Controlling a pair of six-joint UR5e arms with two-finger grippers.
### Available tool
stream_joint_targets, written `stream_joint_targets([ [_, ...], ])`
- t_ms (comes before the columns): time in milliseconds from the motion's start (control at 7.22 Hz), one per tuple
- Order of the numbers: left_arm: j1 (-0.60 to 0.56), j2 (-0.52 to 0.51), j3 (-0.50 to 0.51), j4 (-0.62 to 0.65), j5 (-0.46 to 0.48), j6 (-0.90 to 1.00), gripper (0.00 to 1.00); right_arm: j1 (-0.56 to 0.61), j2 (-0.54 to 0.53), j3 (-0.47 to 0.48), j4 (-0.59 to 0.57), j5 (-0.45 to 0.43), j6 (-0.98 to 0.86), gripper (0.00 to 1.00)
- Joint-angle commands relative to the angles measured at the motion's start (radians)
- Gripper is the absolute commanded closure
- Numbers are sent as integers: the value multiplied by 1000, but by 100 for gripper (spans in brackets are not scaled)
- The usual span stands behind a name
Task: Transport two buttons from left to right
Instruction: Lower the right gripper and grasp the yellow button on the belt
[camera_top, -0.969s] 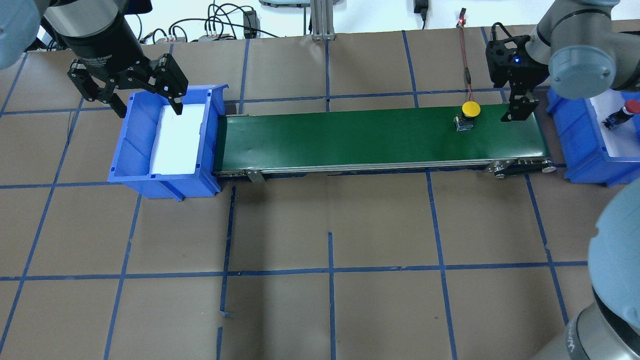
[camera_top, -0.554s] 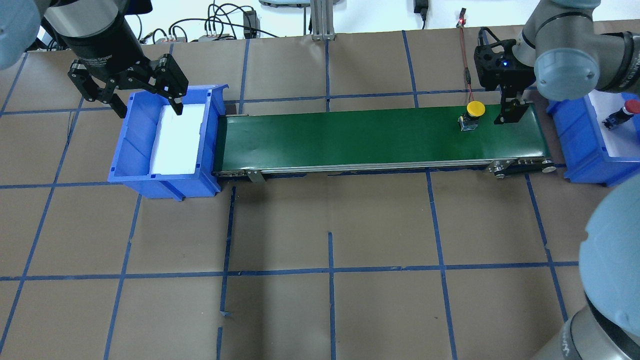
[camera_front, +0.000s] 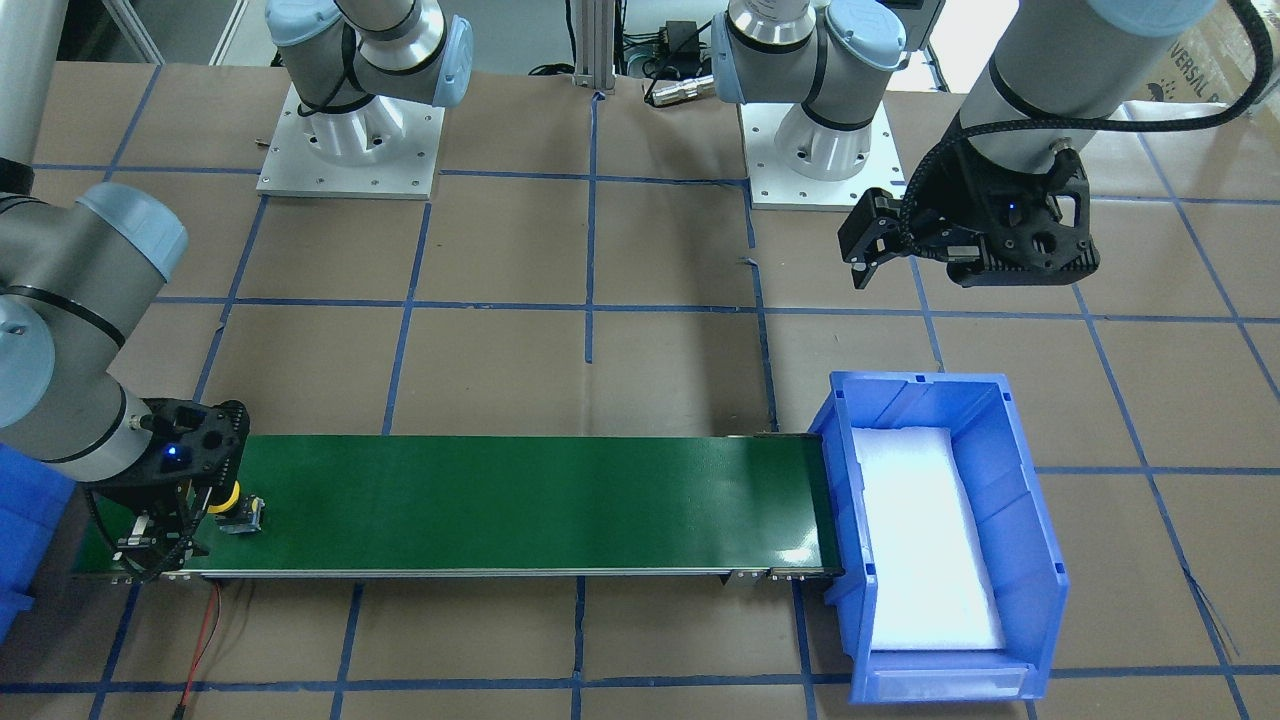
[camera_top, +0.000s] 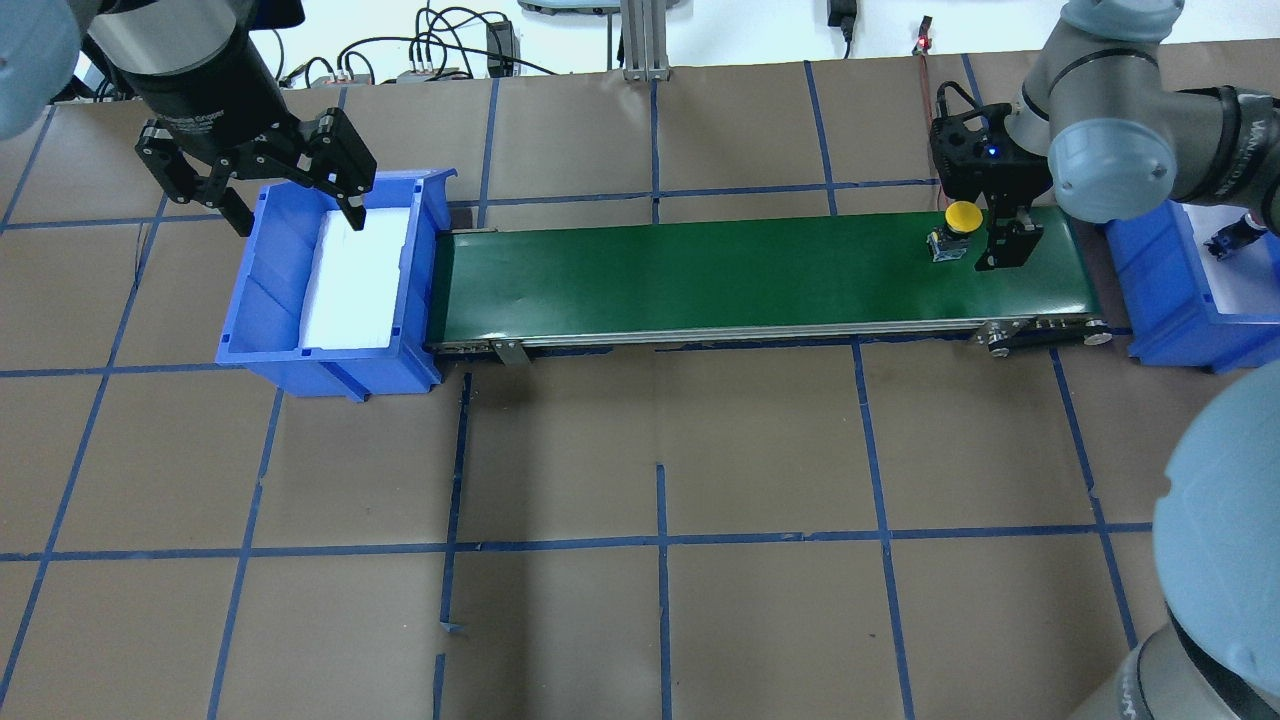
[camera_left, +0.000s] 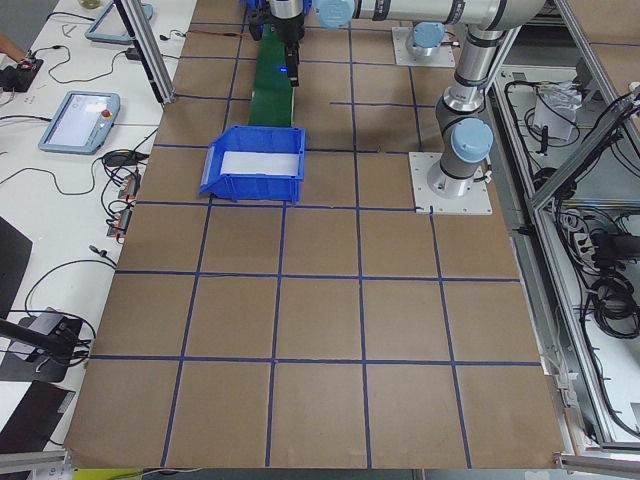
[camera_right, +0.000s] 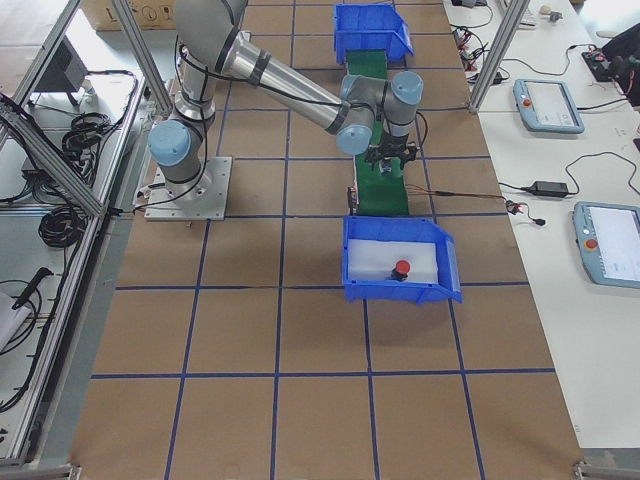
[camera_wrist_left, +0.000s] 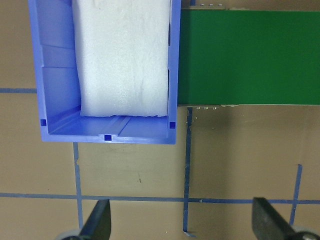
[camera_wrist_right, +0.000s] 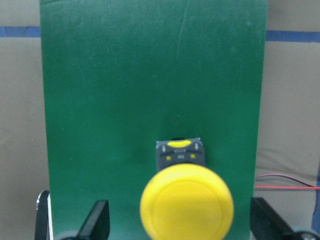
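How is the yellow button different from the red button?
The yellow button sits on the green belt; the red button is in the blue bin past the belt's end. The yellow button has the open fingers of the right gripper on either side of it; no gripper is at the red button. One cap is yellow, the other red. Both caps are round.

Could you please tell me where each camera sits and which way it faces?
Front-facing: across table, facing robot; left arm, right arm.
Overhead: behind robot, looking forward-down; left claw near left bin.
Exterior left: table's left end, looking along it; both arms.
Exterior right: opposite end; right arm nearest, red button in right bin.
Left wrist: down at left bin; own fingertips.
Right wrist: down at yellow button; right claw.
Shared: overhead and right wrist show yellow button on belt.
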Motion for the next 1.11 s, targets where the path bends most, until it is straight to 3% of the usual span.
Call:
stream_joint_targets([
  [0,0,-1,0,0,1,0,0,1,2,2,0,0,-4,2],
  [138,0,0,2,0,1,-1,0,-1,-1,4,2,0,-7,2],
  [415,0,-1,2,0,1,-1,0,-3,-1,-1,-1,0,-11,17],
  [554,0,0,2,0,0,-1,0,-1,-1,-1,-4,0,-15,33],
  [692,0,-1,2,0,1,-1,0,-4,-1,-2,-4,-15,-16,67],
  [830,0,0,2,0,1,0,0,-6,-3,-8,-4,-21,-16,86],
  [969,0,-1,2,0,1,-1,0,-18,-13,-13,-1,-21,-13,89],
])
